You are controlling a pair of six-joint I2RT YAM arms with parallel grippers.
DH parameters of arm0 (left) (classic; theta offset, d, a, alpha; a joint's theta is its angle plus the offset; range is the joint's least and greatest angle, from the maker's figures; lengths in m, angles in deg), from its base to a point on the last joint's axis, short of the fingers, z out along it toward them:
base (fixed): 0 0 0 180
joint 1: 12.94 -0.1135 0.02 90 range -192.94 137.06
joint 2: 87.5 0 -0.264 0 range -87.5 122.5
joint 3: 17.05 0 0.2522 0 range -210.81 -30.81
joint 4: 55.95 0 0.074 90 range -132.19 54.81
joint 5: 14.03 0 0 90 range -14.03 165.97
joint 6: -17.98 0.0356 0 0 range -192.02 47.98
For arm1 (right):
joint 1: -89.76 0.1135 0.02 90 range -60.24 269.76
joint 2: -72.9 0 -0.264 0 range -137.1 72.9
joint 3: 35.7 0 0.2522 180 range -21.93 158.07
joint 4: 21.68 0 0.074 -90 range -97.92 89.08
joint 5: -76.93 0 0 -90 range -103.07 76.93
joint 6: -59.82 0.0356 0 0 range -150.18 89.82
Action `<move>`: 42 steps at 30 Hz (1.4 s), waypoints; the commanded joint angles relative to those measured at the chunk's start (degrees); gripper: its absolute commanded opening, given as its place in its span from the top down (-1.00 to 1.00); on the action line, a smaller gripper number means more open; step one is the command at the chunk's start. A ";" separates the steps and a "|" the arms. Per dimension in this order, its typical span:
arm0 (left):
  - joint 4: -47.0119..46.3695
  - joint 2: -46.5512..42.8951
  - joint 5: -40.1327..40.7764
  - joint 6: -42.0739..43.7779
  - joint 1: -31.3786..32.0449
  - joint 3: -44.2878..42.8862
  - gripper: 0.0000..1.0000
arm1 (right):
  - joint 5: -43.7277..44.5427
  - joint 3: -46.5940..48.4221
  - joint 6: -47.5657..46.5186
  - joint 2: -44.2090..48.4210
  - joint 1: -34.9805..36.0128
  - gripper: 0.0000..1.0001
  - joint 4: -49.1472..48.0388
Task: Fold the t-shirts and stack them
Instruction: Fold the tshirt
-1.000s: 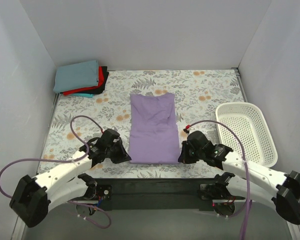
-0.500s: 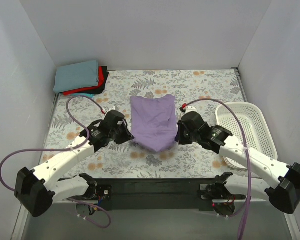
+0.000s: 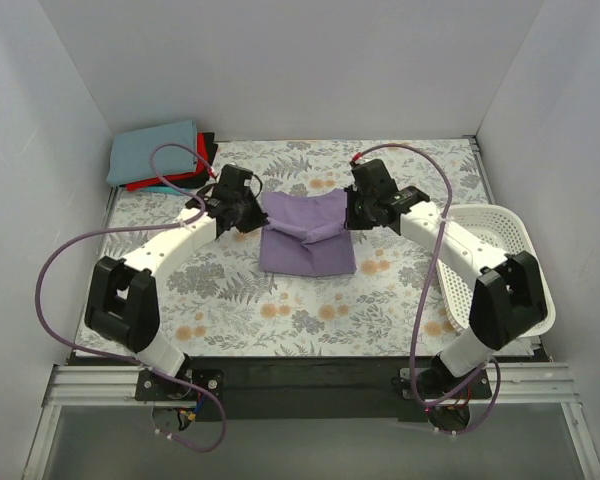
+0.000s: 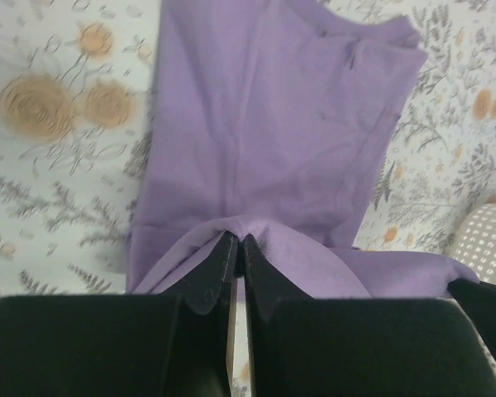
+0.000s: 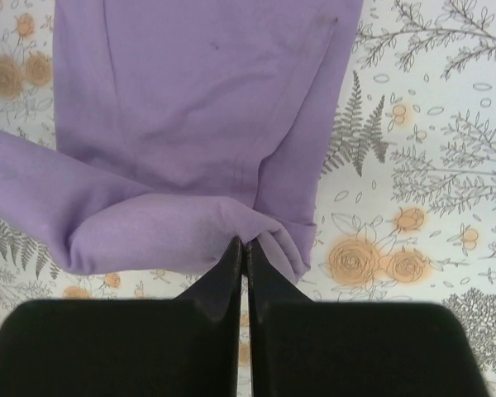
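Note:
The lavender-purple t-shirt (image 3: 305,235) lies mid-table on the flowered cloth, its near half doubled over toward the far end. My left gripper (image 3: 257,213) is shut on the shirt's left corner, seen pinched between its fingers in the left wrist view (image 4: 238,241). My right gripper (image 3: 350,215) is shut on the right corner, seen in the right wrist view (image 5: 245,244). The shirt also fills the left wrist view (image 4: 273,124) and the right wrist view (image 5: 190,107). Folded shirts are stacked at the far left corner, grey-blue (image 3: 152,150) on top, red (image 3: 198,158), black and teal beneath.
A white mesh basket (image 3: 500,265) stands at the right edge of the table, under my right forearm. The flowered tablecloth (image 3: 280,310) covers the table. White walls close in on three sides.
Both grippers have carried the shirt's near hem from the table's front edge away toward the far end, folding the shirt over itself. The arms are now stretched far out.

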 commanded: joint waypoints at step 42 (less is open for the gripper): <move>-16.93 28.57 -21.26 3.41 -17.87 -27.62 0.13 | -13.50 35.54 -4.32 -31.73 -15.92 -0.34 -4.31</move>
